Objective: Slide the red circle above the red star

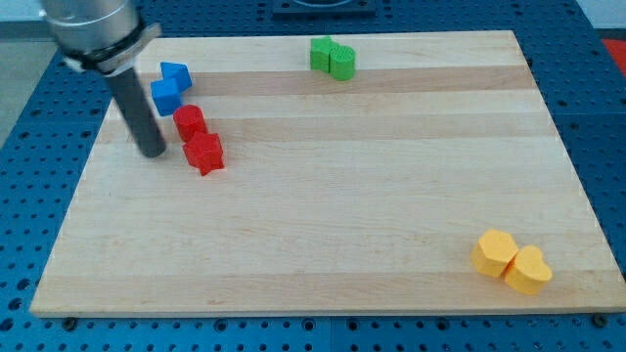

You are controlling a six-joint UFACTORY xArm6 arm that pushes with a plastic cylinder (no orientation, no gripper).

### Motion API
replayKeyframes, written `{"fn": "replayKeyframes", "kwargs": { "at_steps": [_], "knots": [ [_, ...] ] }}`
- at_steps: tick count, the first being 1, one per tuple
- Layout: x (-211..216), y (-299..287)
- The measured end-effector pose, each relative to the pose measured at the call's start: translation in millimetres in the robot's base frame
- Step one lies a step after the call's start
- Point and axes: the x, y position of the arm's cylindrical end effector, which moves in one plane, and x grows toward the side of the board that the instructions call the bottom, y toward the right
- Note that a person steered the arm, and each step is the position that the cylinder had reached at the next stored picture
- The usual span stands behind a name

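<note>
The red circle [190, 121] sits at the board's upper left, touching the red star [205, 154] just below and slightly right of it. My tip [153, 154] rests on the board just left of both red blocks, level with the star and a short gap from it. The dark rod rises up and to the left from the tip.
Two blue blocks [169, 88] lie together just above the red circle, near the rod. Two green blocks [333, 58] sit at the top middle. Two yellow blocks [511, 261], one heart-shaped, lie at the bottom right. The wooden board [342, 196] is ringed by a blue perforated table.
</note>
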Motion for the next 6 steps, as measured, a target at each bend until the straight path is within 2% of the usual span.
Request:
{"fn": "replayKeyframes", "kwargs": {
  "at_steps": [3, 4, 5, 6],
  "knots": [
    [-3.3, -4.0],
    [-23.5, 2.4],
    [-23.5, 2.9],
    [-21.9, 30.2]
  ]
}}
